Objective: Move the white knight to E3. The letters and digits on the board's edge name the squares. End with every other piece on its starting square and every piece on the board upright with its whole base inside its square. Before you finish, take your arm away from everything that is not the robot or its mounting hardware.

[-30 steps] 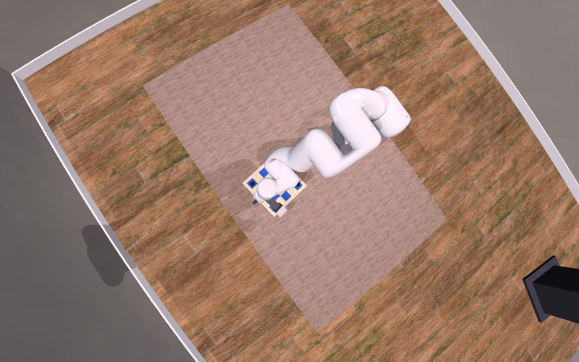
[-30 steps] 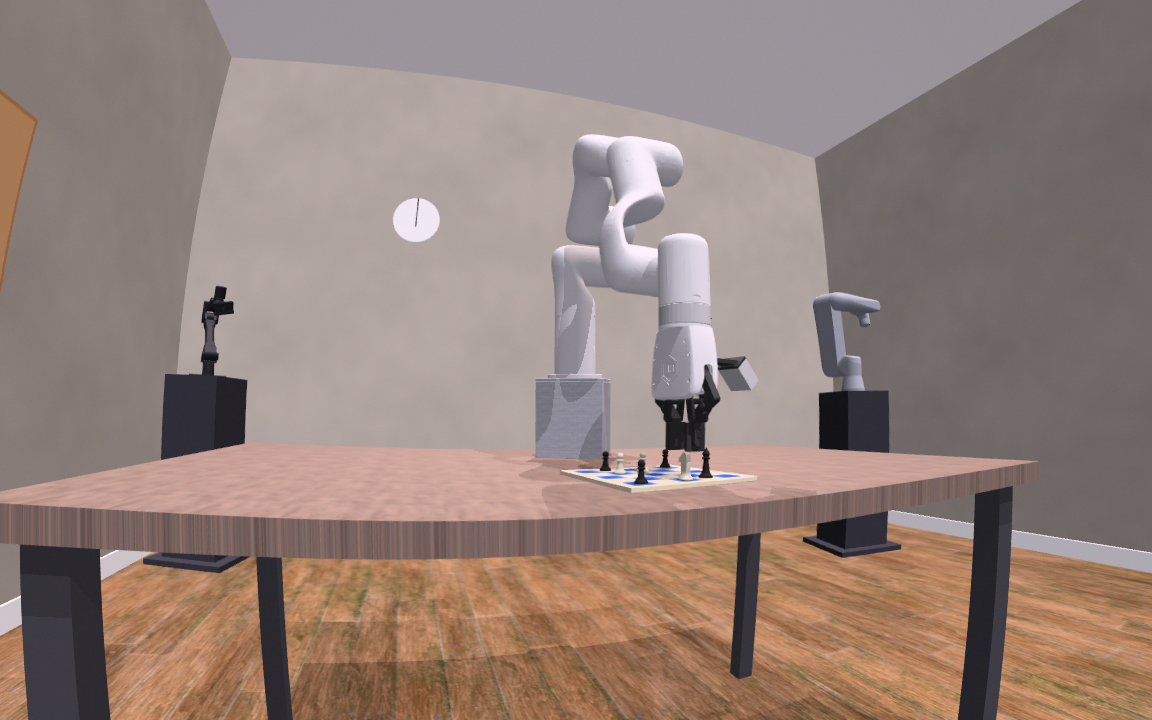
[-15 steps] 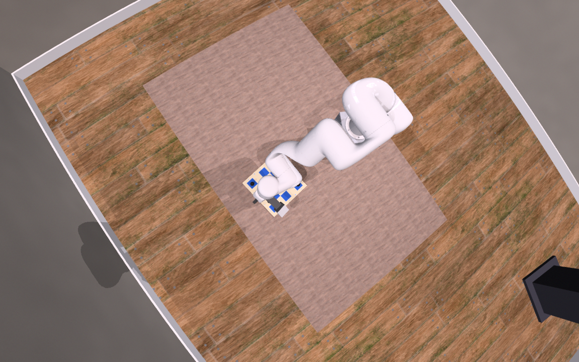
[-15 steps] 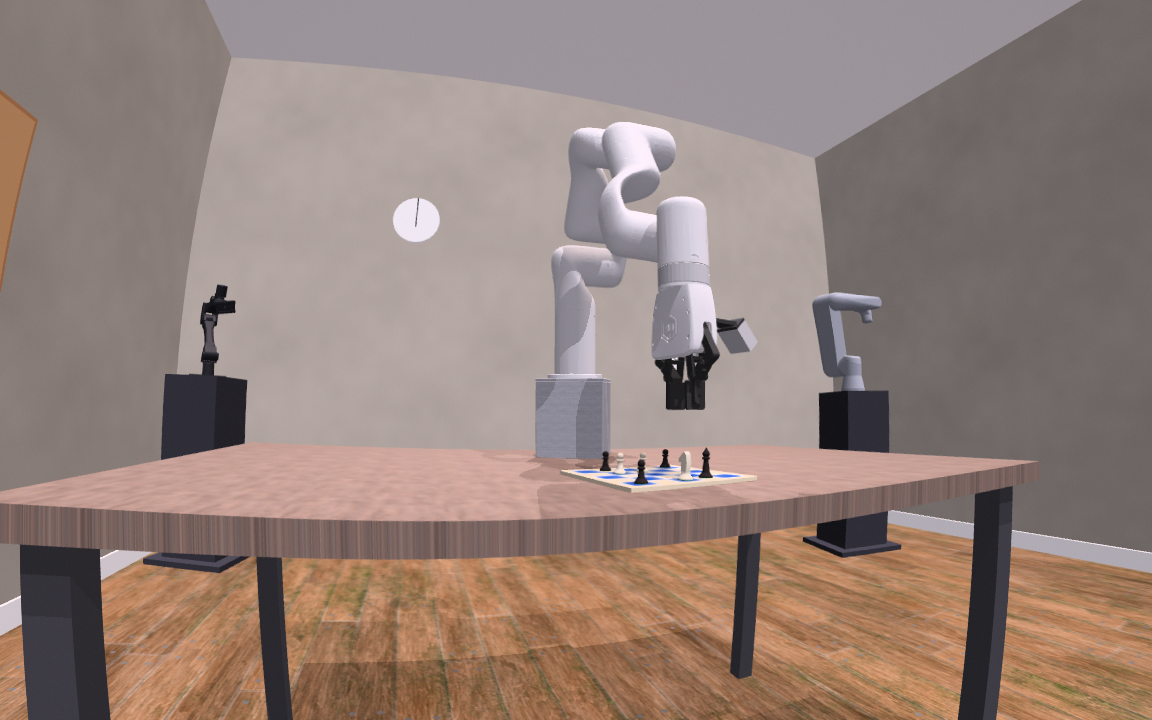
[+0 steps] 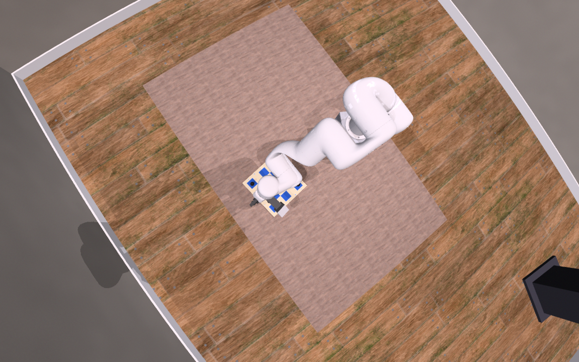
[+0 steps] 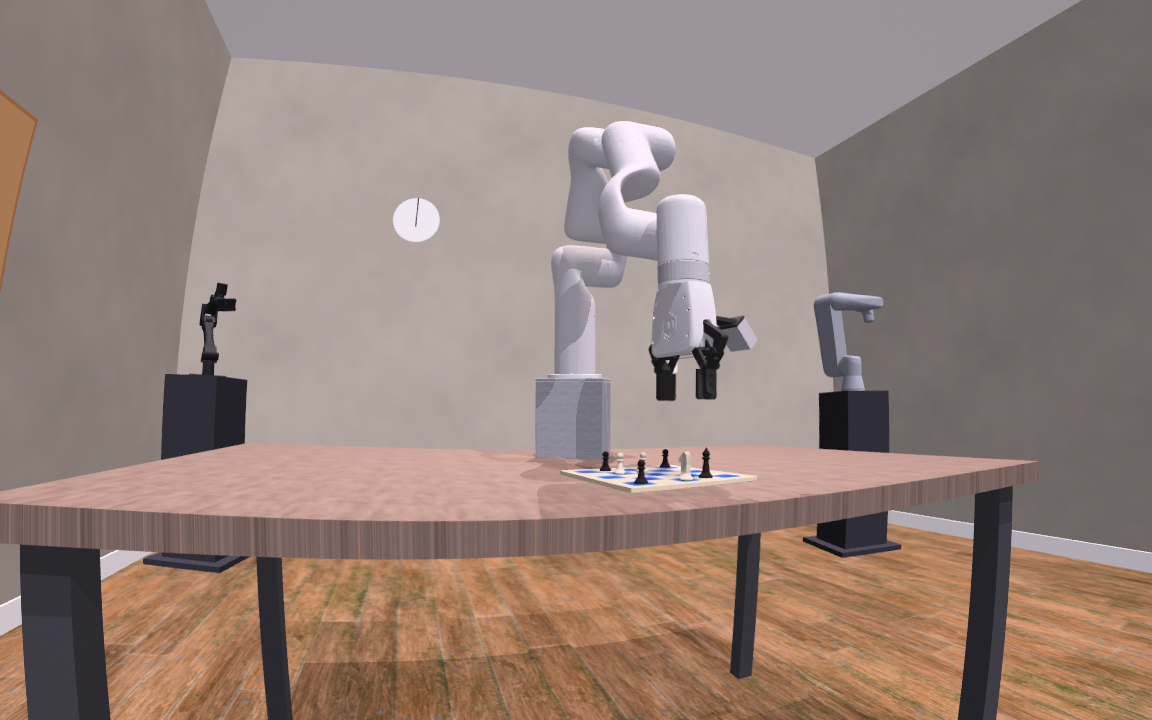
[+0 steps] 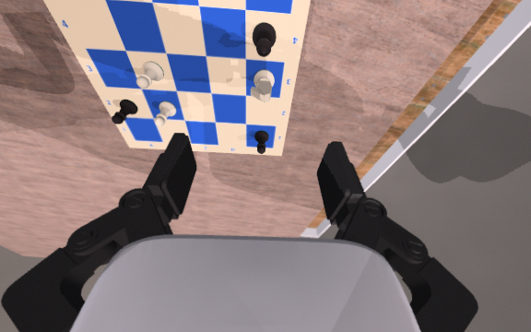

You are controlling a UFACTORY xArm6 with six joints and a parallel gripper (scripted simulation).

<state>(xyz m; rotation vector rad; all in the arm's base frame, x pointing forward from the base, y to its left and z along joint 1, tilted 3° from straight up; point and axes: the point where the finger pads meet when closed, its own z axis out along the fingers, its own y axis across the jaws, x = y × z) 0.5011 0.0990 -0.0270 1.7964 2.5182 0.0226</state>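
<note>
The gripper [image 6: 686, 383] hangs open above the chessboard [image 6: 657, 478], holding nothing

Black piece [image 7: 264, 39] (adjacent square) crowds white knight [image 7: 263, 85].

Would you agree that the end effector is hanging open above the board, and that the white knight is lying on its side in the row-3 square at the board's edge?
Not quite: the white knight stands upright there, as the wrist view shows. The end effector does hang open above the board, holding nothing.
</note>
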